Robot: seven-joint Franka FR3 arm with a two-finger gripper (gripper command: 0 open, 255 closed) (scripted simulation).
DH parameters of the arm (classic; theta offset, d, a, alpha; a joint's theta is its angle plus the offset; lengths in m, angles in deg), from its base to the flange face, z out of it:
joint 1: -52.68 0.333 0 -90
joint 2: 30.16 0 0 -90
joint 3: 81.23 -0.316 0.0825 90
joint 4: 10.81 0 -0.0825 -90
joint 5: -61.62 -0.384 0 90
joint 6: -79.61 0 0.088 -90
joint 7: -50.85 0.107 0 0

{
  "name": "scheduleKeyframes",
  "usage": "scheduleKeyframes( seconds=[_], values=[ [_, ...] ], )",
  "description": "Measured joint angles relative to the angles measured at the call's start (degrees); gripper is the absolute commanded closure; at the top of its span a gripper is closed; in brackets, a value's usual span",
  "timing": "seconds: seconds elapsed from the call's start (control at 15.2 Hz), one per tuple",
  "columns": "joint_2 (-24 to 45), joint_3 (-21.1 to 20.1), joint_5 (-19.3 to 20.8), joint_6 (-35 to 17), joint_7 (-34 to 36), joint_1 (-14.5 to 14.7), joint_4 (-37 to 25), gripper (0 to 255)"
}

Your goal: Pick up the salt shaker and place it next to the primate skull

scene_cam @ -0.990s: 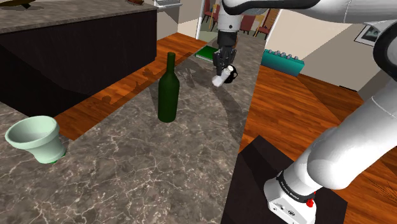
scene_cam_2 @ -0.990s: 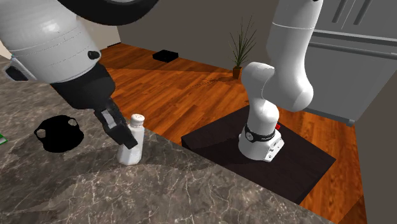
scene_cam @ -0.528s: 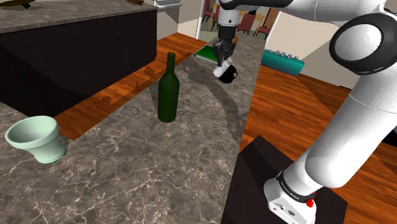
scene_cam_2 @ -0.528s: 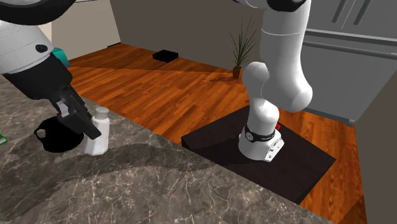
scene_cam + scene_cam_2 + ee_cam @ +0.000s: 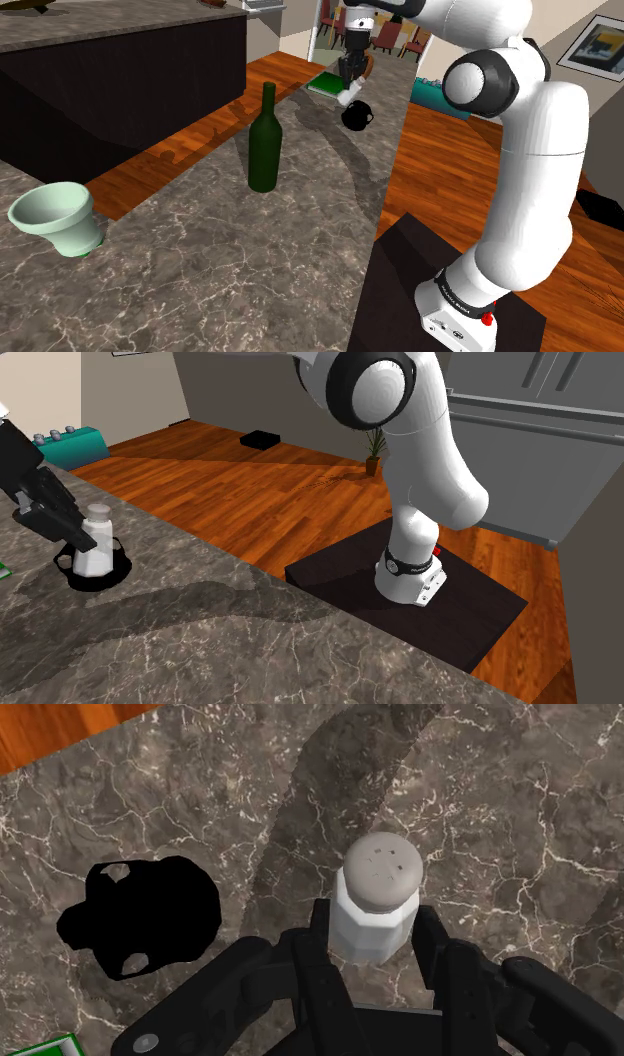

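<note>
so gripper (image 5: 376,936) is pinching the white salt shaker (image 5: 380,872) at 2nd ext view's far left, just by the black skull (image 5: 140,916).

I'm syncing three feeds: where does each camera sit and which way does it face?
Shoulder view: beside the stand, looking along the marble counter toward the end effector; the arm shows.
Second exterior view: across the counter, facing back toward the stand; arm base and end effector show.
Wrist view: on the hand, looking down at the counter; the black fingers show.
Shared: all show the clasped salt shaker and black skull.
</note>
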Motion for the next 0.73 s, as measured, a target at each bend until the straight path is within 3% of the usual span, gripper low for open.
scheduleKeyframes(
  seconds=[0.26,0.73],
  values=[
    [2.6,0.1,-0.2,-1.2,-0.6,-0.6,-1.3,255],
    [1.0,0.1,0.0,-7.8,-0.6,-0.3,6.8,255]
  ],
)
